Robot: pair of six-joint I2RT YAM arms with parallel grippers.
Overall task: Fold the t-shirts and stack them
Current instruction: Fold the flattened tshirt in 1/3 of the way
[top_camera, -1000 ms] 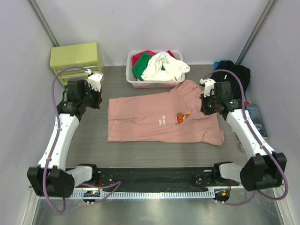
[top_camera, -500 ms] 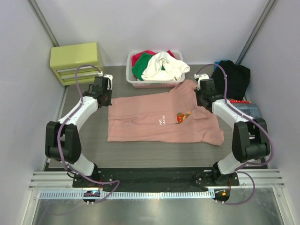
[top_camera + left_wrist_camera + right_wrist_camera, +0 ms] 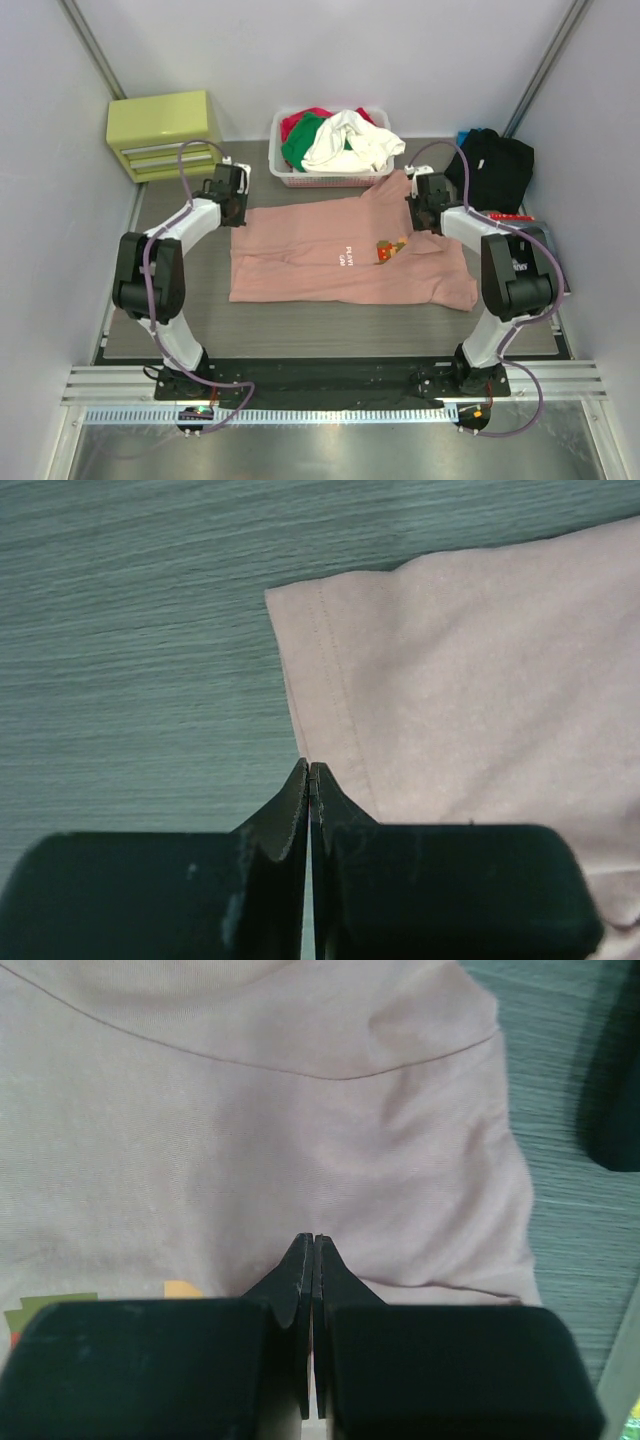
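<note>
Two robot arms reach across a grey wood-grain table (image 3: 180, 300) inside a booth with pale, plain walls; a metal rail (image 3: 320, 385) runs along the near edge at 6 o'clock. At the table's centre a salmon-pink t-shirt (image 3: 350, 250) lies spread flat, with a small chest print and pale lettering facing up. At 12 o'clock stands a white basket (image 3: 285, 175) heaped with red, green and white clothes. A yellow-green drawer unit (image 3: 165, 135) sits at 10 o'clock. A black t-shirt (image 3: 497, 165) lies bunched at 2 o'clock, apart from the pink one. The left gripper (image 3: 233, 198) hangs at the pink shirt's 10 o'clock corner; in its wrist view its fingers (image 3: 290, 800) are pressed fully together at the stitched hem edge, with no cloth seen between them. The right gripper (image 3: 424, 205) hangs over the shirt's 2 o'clock side, its fingers (image 3: 335, 1270) likewise pressed together above the pink fabric, holding nothing.
</note>
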